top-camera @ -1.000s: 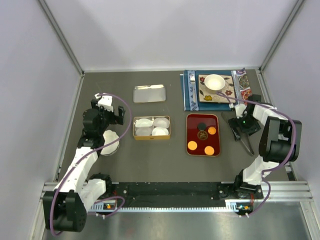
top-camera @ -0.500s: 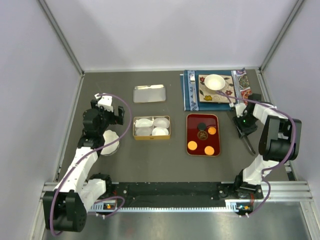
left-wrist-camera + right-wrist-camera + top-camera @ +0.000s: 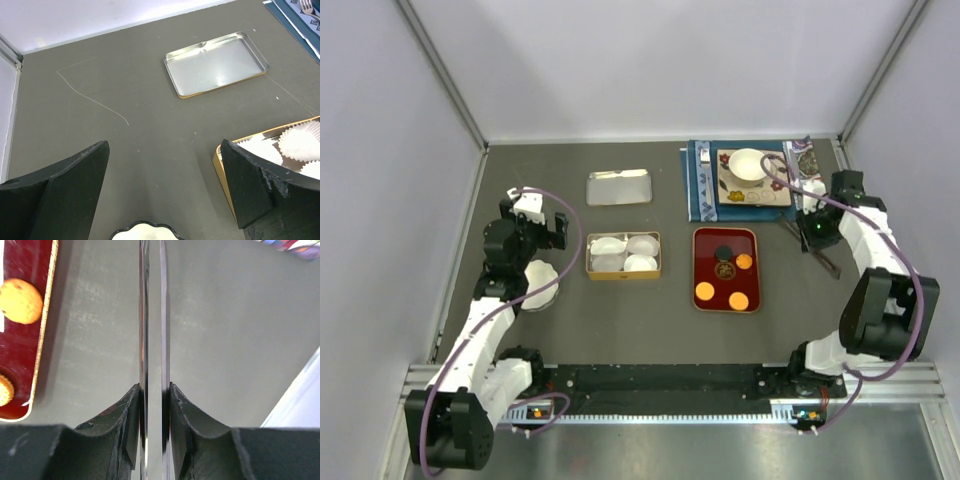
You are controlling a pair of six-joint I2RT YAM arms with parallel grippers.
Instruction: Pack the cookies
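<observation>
Status: packing barely begun; nothing has been transferred.

Your right gripper [image 3: 152, 395] is clamped on a pair of thin bright-metal tongs [image 3: 163, 315]. Both blades are squeezed between the pads and run forward over the dark grey table [image 3: 650, 320], just right of the glossy red rectangular tray [image 3: 710, 240]. The tong tips are out of the wrist view, so you cannot tell whether they touch the table.

The small flat round cookies [image 3: 704, 292] all lie on the red tray. Three are bright orange: one toward the right edge and two at the near end. One black-brown cookie [image 3: 722, 251] sits at the far end. A brownish round piece [image 3: 725, 270] at the tray's middle is too small to identify.

The likely destination is the shallow gold rectangular tin [image 3: 623, 276], near the tray's left side. It holds white fluted paper cups [image 3: 642, 244], and no cookie shows in any of them. A flat silver lid [image 3: 618, 187] lies apart, beyond the tin.

Your left gripper [image 3: 165, 145] has its jaws wide apart and holds nothing. It hovers left of the tin, above a white scallop-edged dish [image 3: 542, 283].

Remaining, as judged: carry each cookie from tray to tin, then probably fit the lid.
</observation>
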